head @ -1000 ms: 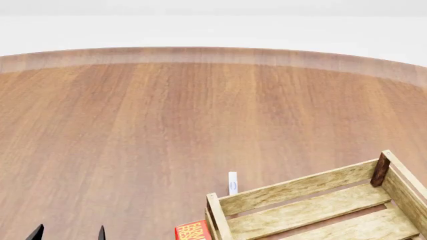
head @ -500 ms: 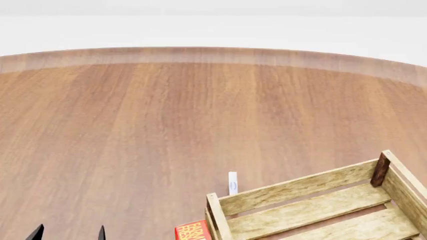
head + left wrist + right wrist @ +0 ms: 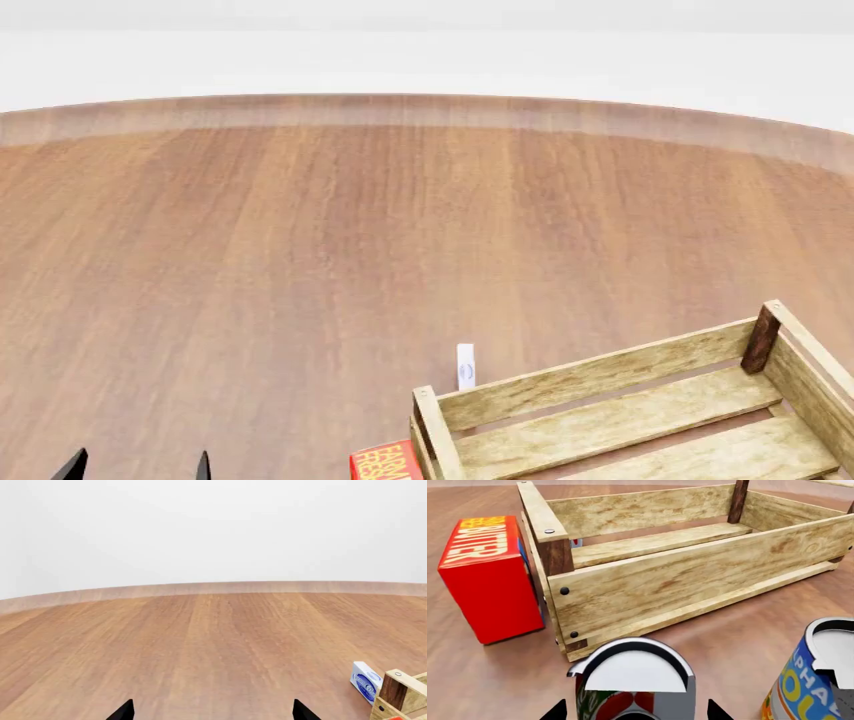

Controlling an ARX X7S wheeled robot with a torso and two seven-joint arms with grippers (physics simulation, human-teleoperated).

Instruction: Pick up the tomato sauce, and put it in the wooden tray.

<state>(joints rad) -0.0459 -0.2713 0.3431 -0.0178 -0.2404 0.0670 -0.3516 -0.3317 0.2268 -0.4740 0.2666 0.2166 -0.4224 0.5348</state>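
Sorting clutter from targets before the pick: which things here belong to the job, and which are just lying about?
Belongs to the job:
tomato sauce, between the right gripper's fingertips
wooden tray

Just lying about:
red box beside the tray
blue-and-orange can
small white-and-blue box

Red box (image 3: 490,577) beside the wooden tray's (image 3: 694,587) corner post: yellow-white capitals on the top face, read "…UTTER", first letters cut off at the box edge. Same box (image 3: 387,462) in the head view: yellow lettering on red, "FARM" over "FRES…". Blue-and-orange can (image 3: 814,680) near the tray's long side: yellow letters on the blue label, roughly "…PHA…" over "…OU…", partial only. Small white-and-blue carton (image 3: 365,681) by the tray's far corner: blue oval logo, wording too small to read; seen edge-on in the head view (image 3: 465,366), nothing legible. Tomato sauce (image 3: 634,690) label: red and green, no text made out.
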